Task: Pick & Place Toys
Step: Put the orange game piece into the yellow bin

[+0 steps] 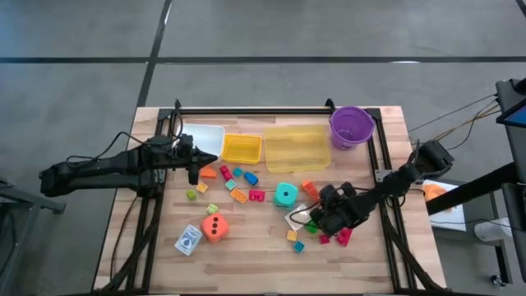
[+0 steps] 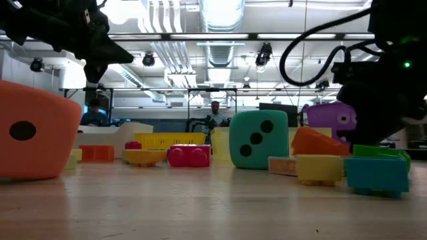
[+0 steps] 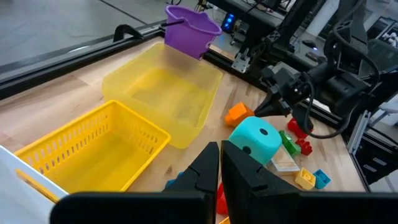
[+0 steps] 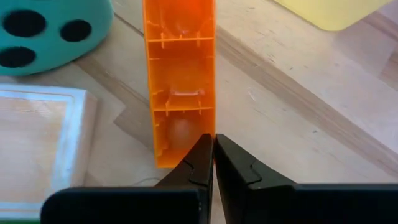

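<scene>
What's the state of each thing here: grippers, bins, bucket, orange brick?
Left gripper: shut, empty, above the table.
Right gripper: shut on the edge of the orange plastic brick.
Yellow mesh basket: upright, empty.
Translucent yellow plastic bin: upright, empty.
Purple plastic bucket: upright.
Teal dotted die: resting on table.

Orange die point(image 2: 33, 130) cut off by low view's edge.

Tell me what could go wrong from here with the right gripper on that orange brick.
The right gripper is shut on just the near edge of the orange brick, so the brick could twist or slip out when lifted. The teal die and a flat white piece lie close beside the brick, so a swing might knock them. The left gripper hangs shut over scattered toys near the yellow basket.
</scene>
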